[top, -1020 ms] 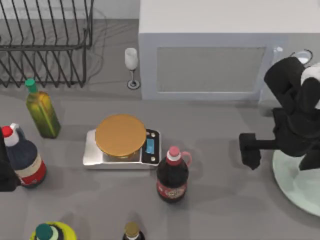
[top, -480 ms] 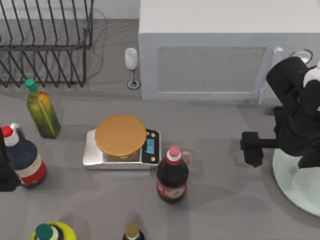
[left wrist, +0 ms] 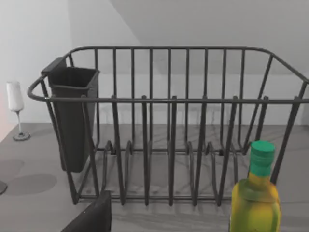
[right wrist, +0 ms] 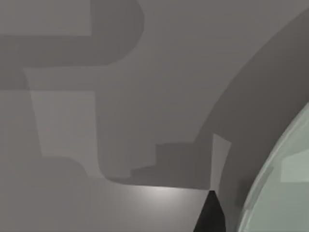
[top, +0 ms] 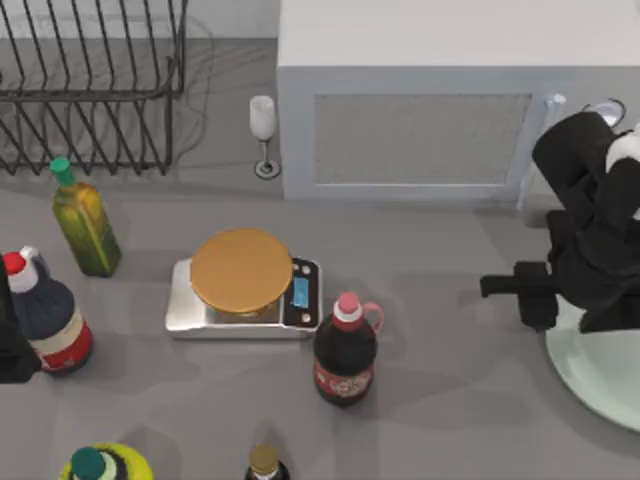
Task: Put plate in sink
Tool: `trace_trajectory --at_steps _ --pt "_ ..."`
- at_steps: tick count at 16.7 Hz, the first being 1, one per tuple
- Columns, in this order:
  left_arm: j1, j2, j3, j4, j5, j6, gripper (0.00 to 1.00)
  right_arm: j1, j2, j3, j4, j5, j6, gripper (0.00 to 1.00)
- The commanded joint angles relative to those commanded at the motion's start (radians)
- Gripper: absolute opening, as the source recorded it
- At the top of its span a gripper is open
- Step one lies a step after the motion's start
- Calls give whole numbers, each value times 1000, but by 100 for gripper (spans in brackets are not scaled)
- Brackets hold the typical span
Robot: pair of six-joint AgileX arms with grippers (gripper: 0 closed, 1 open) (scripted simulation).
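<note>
Top view: the right gripper sits at the table's right side, just beside the left rim of the plate. The plate lies flat on the table at the right edge, partly under the right arm. Whether the gripper's fingers are apart or together cannot be told. The left arm is parked at the table's left edge, beside a dark bottle with a red cap. Mid-table stands a silver scale with an orange-brown disc on top; a dark jug with a pink cap stands just in front of it to the right. A green oil bottle stands near a wire dish rack at the back left. A wine glass stands beside a white cabinet.

Left wrist view: the dish rack, its dark cutlery holder, the oil bottle and the wine glass are seen. The gripper's state cannot be told.

Right wrist view: the plate's pale rim curves past one dark fingertip, which is close beside it above the grey table.
</note>
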Motion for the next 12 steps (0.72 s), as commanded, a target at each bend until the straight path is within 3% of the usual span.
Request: trace_trajectory --at_steps 2,3,12 --pt "0 0 0 0 0 0 100 0 0 0 0 0 0 2" --pt "0 0 0 0 0 0 100 0 0 0 0 0 0 0" --pt "0 0 0 0 0 0 100 -11 -67 31 1 4 -1 0"
